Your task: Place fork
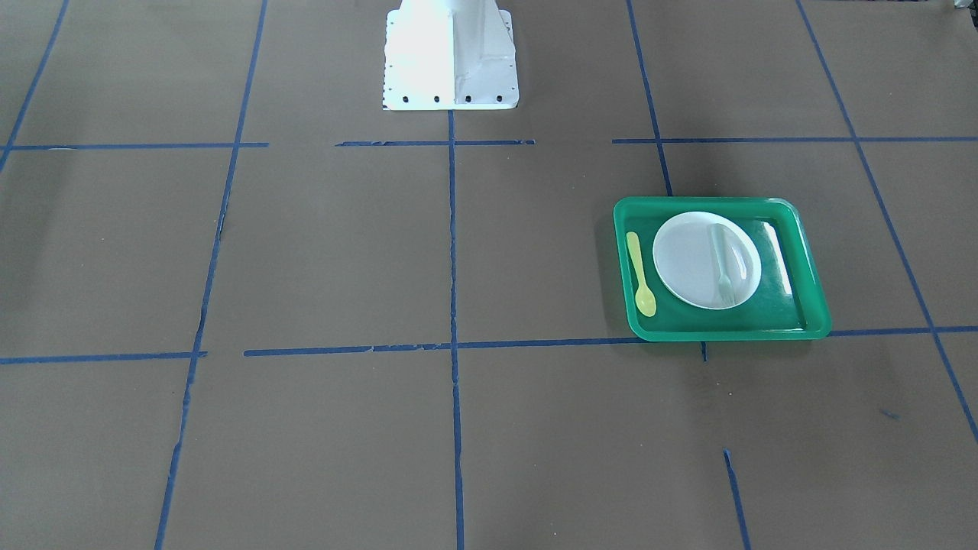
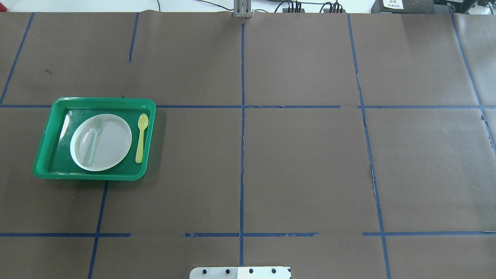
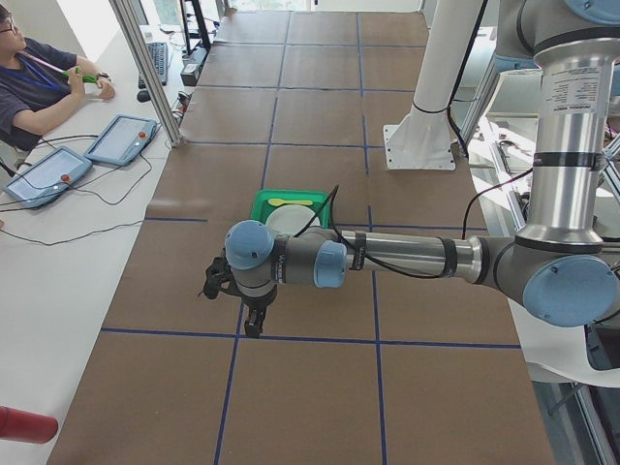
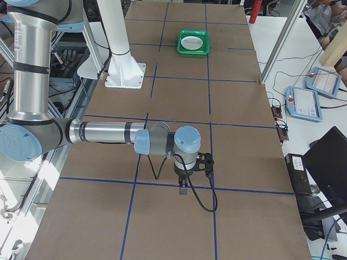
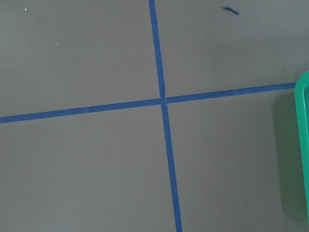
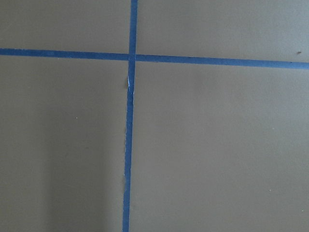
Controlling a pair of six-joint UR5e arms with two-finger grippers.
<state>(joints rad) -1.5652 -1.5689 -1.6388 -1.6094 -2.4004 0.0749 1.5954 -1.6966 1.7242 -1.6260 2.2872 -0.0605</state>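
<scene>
The pale translucent fork (image 1: 722, 267) lies on a white plate (image 1: 691, 260) inside a green tray (image 1: 722, 332). It also shows in the overhead view (image 2: 93, 141), tines pointing away from the robot, on the plate (image 2: 112, 145) in the tray (image 2: 89, 175). My left gripper (image 3: 250, 327) shows only in the exterior left view, pointing down above the table on the near side of the tray (image 3: 260, 203); I cannot tell whether it is open or shut. My right gripper (image 4: 183, 189) shows only in the exterior right view, far from the tray (image 4: 193, 53); its state is unclear too.
A yellow spoon (image 1: 640, 273) lies in the tray beside the plate, also in the overhead view (image 2: 141, 137). The robot's white base (image 1: 451, 61) stands at the table's edge. The tray's rim (image 5: 303, 145) shows at the left wrist view's right edge. Blue tape lines cross the brown table.
</scene>
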